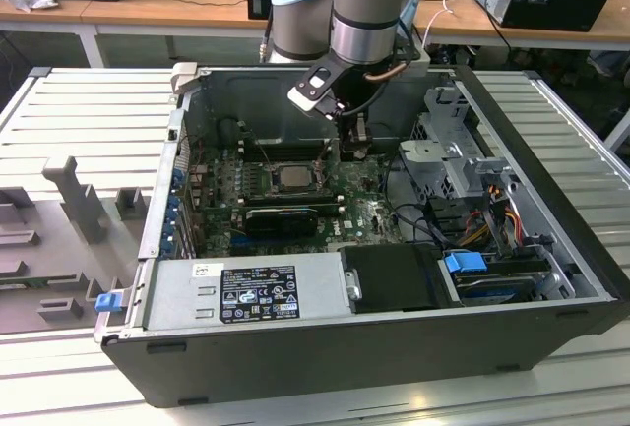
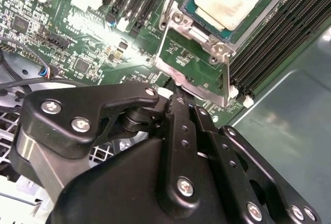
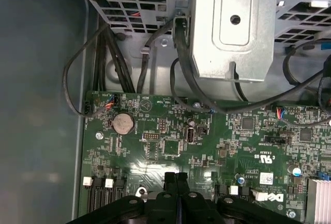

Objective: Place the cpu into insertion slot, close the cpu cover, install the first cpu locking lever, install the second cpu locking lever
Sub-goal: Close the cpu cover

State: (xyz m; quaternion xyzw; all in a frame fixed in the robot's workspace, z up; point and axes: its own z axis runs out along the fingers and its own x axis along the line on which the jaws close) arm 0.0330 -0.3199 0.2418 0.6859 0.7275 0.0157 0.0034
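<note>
Gripper (image 3: 176, 178) clenched low over the motherboard (image 3: 155, 157), beside the seated cpu (image 1: 292, 176)
We see its two fingers pressed together with nothing between them, inside the open computer case (image 1: 325, 357). In the exterior view the cpu lies in its socket just above the frame's centre, the gripper near it towards the exterior view's right. In the second wrist view the cpu cover (image 2: 201, 33) stands open beside the chip's pale top

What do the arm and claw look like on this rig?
Arm: silver-grey tube sections with pale blue joint caps, a brownish cable curving at the wrist. Claw: matte black linkage plates with silver screw heads, two slim black fingers.
</note>
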